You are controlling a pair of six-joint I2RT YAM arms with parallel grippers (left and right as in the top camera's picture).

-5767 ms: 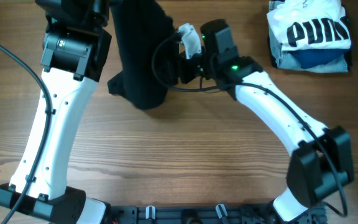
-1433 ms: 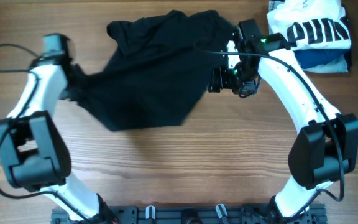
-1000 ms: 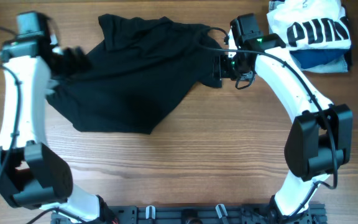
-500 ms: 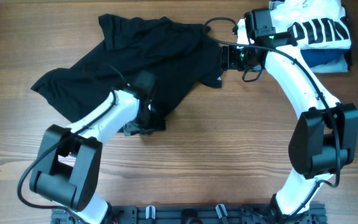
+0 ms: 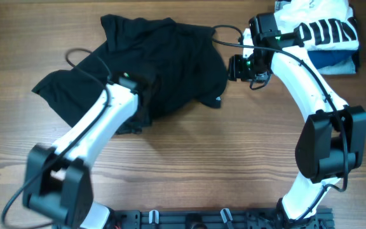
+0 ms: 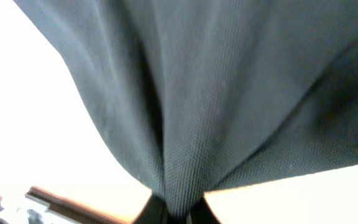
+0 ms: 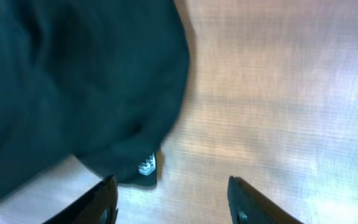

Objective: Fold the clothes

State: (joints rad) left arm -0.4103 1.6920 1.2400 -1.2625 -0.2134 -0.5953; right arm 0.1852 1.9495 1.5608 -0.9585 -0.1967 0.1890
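Observation:
The black garment [image 5: 170, 57] lies spread and rumpled on the wooden table [image 5: 234, 165] at the upper left and middle. My left gripper [image 5: 143, 105] is at its lower edge. In the left wrist view, my left gripper [image 6: 173, 214] is shut on a pinched fold of the garment's fabric [image 6: 229, 93], which fills the view. My right gripper [image 5: 237, 67] is open and empty just right of the garment's right edge. In the right wrist view, my right gripper [image 7: 173, 199] has its fingers wide apart over bare wood beside the garment [image 7: 73, 81] and its small white logo [image 7: 146, 165].
A folded white shirt with big black letters [image 5: 316, 28] lies on folded blue garments [image 5: 326, 60] at the top right corner, just behind the right arm. A black cable loops by the garment's left side [image 5: 75, 54].
The left arm came down from high up to the garment's lower edge and now pinches fabric there. The right gripper came down and sits just off the garment's right edge.

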